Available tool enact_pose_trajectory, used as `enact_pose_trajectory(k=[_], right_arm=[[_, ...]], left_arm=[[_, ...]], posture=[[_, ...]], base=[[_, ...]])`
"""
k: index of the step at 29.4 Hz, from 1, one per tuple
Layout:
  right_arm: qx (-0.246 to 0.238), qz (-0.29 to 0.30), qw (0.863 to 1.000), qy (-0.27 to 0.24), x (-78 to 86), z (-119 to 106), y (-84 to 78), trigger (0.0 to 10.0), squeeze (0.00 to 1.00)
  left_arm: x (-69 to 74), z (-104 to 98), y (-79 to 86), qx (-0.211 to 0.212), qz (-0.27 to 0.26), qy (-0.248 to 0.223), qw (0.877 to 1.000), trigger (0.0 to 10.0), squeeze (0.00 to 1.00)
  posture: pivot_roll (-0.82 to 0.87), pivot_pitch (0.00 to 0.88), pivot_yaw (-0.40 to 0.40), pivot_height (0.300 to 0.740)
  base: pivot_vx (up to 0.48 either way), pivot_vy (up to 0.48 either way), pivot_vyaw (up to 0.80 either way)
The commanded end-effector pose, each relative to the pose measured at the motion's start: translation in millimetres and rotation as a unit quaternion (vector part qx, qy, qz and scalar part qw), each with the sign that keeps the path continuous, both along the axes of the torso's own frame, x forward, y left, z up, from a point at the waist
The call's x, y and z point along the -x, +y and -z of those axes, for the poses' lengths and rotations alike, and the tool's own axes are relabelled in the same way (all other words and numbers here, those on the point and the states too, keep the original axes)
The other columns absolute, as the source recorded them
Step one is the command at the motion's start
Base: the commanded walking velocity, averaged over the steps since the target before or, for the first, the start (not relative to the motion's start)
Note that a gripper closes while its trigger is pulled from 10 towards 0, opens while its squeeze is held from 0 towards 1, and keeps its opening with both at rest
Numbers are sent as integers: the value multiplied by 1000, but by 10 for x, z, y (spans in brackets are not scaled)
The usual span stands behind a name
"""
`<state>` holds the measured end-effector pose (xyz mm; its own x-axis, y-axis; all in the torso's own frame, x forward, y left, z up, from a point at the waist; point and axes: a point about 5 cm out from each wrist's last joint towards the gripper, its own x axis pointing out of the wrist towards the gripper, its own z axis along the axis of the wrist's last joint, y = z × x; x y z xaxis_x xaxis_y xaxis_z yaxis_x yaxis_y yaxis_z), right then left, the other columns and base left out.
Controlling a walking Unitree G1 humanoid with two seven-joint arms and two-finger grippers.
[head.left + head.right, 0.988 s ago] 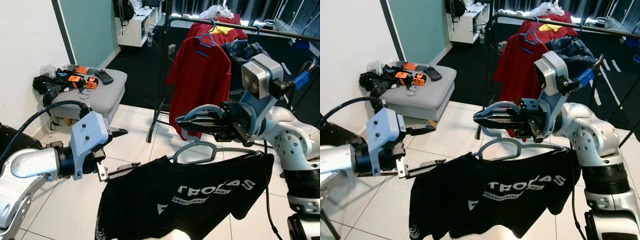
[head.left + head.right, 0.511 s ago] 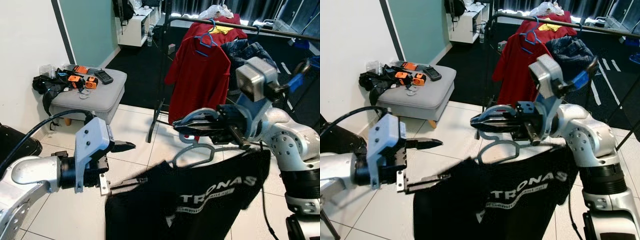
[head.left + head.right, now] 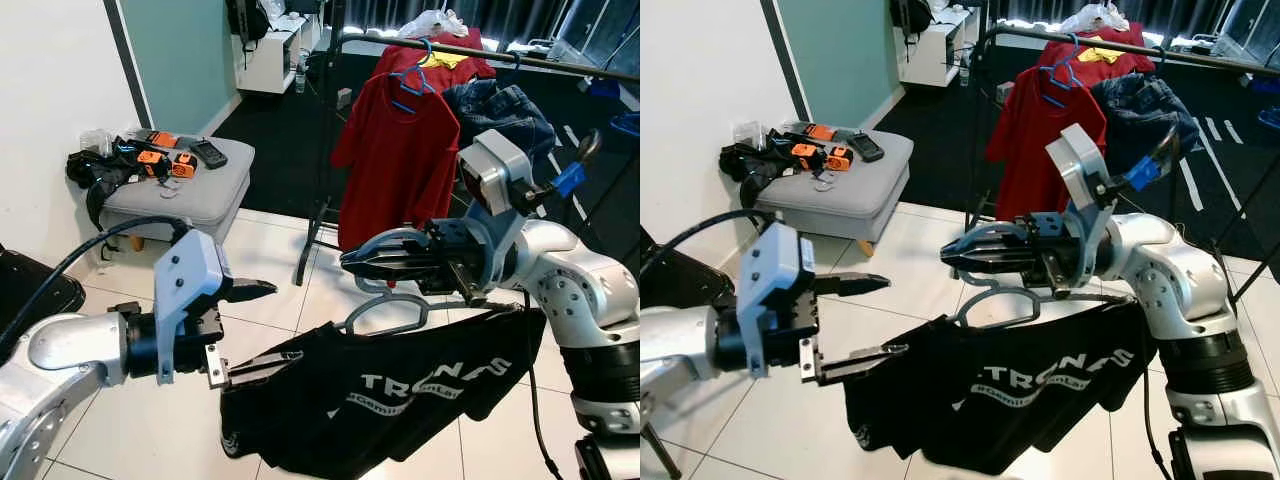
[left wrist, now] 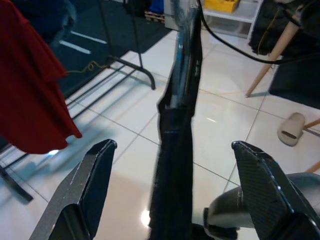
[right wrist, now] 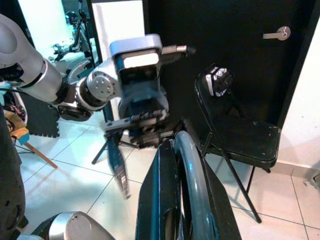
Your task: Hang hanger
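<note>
Hanger (image 3: 388, 308), grey and draped with a black T-shirt (image 3: 400, 390), hangs in mid-air in front of the robot, above the white tiled floor (image 3: 130, 420). The right gripper (image 3: 352, 258) holds the hanger by its hook, its two long black fingers closed together over the curved top; in the right wrist view the grey hook (image 5: 192, 185) runs straight between those fingers. The black T-shirt carries white lettering across its front and sags below the hanger, its right shoulder near the robot's right arm and its left edge drawn out towards the left gripper (image 3: 270, 322). The left gripper's fingers stand wide apart, the upper one (image 3: 252, 290) pointing free over the floor and the lower one (image 3: 262, 364) in front of the shirt's left edge; whether it actually catches the cloth is hard to tell from the head views. In the left wrist view the dark cloth (image 4: 175, 165) hangs between the two spread fingertips, touching neither.

Behind the hanger stands a black clothes rail (image 3: 520, 55), well apart from it. On the rail hangs a red T-shirt (image 3: 398, 160) on a blue hanger (image 3: 408, 85), with denim clothing (image 3: 500, 105) just beside it. To the robot's left a grey ottoman (image 3: 180, 190) sits against the white wall, bearing orange and black gadgets (image 3: 165, 160) and tangled black straps (image 3: 95, 170).
</note>
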<state>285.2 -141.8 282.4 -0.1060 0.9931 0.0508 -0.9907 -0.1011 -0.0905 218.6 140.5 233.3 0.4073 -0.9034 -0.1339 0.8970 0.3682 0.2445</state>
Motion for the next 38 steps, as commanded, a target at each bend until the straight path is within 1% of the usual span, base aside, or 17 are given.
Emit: enact_pose_trajectory(k=[1, 3, 5, 6, 8, 10, 13, 14, 15, 16, 24, 38], right_arm=[[-11, -7, 1000, -20, 16, -83, 25, 0, 0], [-11, -7, 1000, -20, 16, -83, 25, 0, 0], [-18, -7, 1000, -24, 17, -114, 30, 0, 0], [-20, -7, 999, -26, 18, -124, 30, 0, 0], [-20, -7, 999, -26, 18, -124, 30, 0, 0], [-23, -8, 999, -27, 21, -132, 31, 0, 0], [-24, -8, 999, -27, 21, -132, 32, 0, 0], [-25, -9, 999, -27, 22, -133, 34, 0, 0], [-25, -9, 999, -27, 22, -133, 34, 0, 0], [-26, -9, 999, -27, 22, -134, 35, 0, 0], [-30, -9, 999, -27, 19, -140, 34, 0, 0], [-29, -8, 999, -27, 11, -124, 40, 0, 0]], left_arm=[[26, 92, -147, -10, 17, 12, 1000, 10000, 0], [26, 92, -147, -10, 17, 12, 1000, 10000, 0], [22, 208, -263, -15, 20, 24, 999, 10000, 0], [14, 249, -290, -15, 17, 28, 999, 10000, 0], [14, 249, -290, -15, 17, 28, 999, 10000, 0], [-21, 299, -303, -21, 3, 29, 999, 10000, 0], [-43, 315, -305, -24, -6, 28, 999, 10000, 0], [-77, 327, -298, -28, -19, 26, 999, 549, 0], [-77, 327, -298, -28, -19, 26, 999, 549, 0], [-108, 339, -287, -32, -32, 24, 999, 0, 0], [-146, 386, -255, -47, -50, 24, 997, 0, 0], [-172, 413, -222, -53, -62, 21, 996, 0, 0]], posture=[[-40, 67, -44, 740], [-40, 67, -44, 740], [-42, 68, -42, 740], [-42, 68, -42, 740], [-42, 68, -42, 740], [-38, 67, -41, 740], [-38, 67, -41, 740], [-38, 67, -39, 740], [-38, 67, -39, 740], [-37, 65, -40, 740], [-38, 64, -39, 740], [-34, 60, -41, 740]], base=[[0, 0, 0], [0, 0, 0], [0, 0, 0], [0, 0, 0], [0, 0, 0], [0, 0, 0], [0, 0, 0], [0, 0, 0], [0, 0, 0], [0, 0, 0], [0, 0, 0], [0, 0, 0]])
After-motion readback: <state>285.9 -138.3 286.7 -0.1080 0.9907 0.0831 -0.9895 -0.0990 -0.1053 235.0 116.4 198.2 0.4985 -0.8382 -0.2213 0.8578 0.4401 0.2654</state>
